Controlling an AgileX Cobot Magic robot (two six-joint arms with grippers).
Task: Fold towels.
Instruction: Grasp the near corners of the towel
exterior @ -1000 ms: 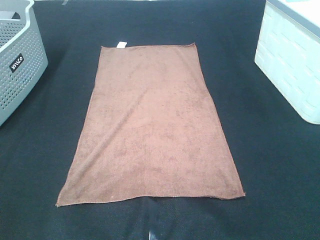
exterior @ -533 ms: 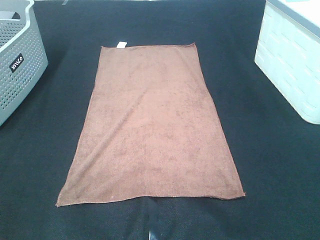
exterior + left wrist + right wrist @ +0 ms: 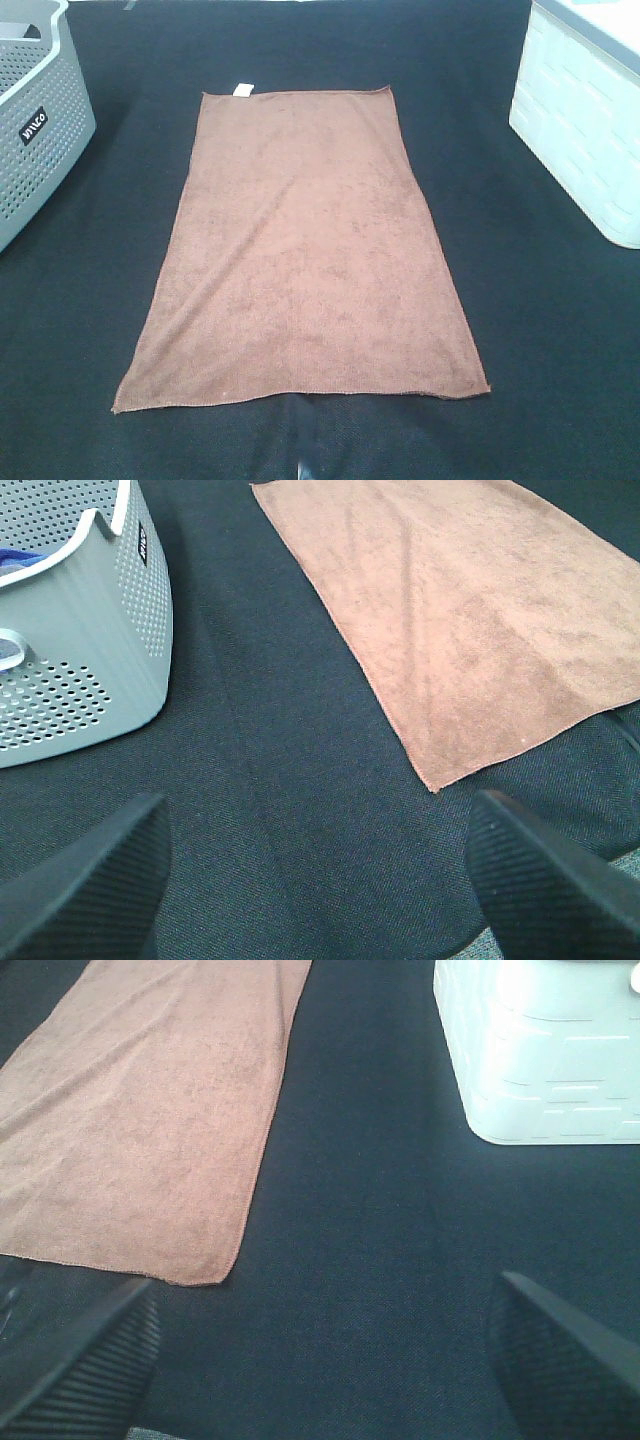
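Note:
A reddish-brown towel (image 3: 305,250) lies flat and spread out on the black tabletop, its long side running away from me, with a small white tag (image 3: 241,90) on the far short edge. It also shows in the left wrist view (image 3: 470,610) and in the right wrist view (image 3: 150,1110). Neither gripper shows in the high view. My left gripper (image 3: 315,880) is open and empty over bare cloth, beside the towel's near left corner. My right gripper (image 3: 320,1360) is open and empty over bare cloth, beside the near right corner.
A grey perforated basket (image 3: 35,110) stands at the far left, also in the left wrist view (image 3: 80,620), with something blue inside. A white bin (image 3: 585,120) stands at the far right, also in the right wrist view (image 3: 540,1050). A black cloth (image 3: 540,330) covers the table.

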